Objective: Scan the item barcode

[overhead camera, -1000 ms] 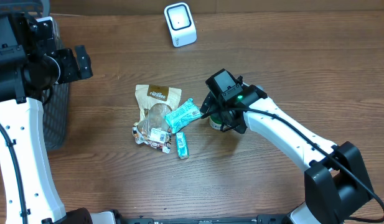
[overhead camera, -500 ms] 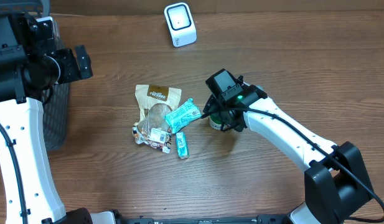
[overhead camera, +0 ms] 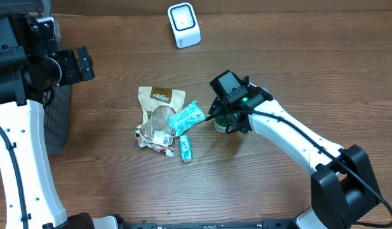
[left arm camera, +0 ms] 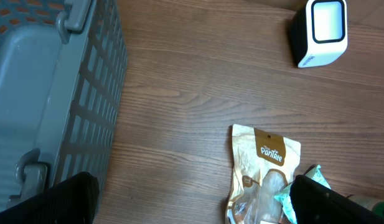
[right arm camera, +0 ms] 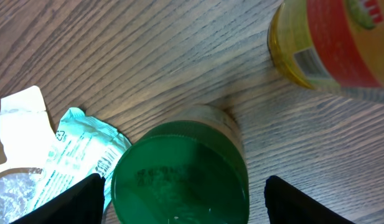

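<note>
Squarely between jaws of right gripper [right arm camera: 184, 202], green-lidded jar [right arm camera: 179, 171], upright

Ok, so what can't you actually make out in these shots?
- Green-lidded jar: label and any barcode; right wrist view shows only the lid, overhead the right arm covers it.
- Right gripper: gripping or just straddling the jar; its fingers run off the bottom edge.
- Yellow bottle: right wrist view, blurred, cut by the top right corner.
- Basket: left wrist view, cut by the left edge.
</note>
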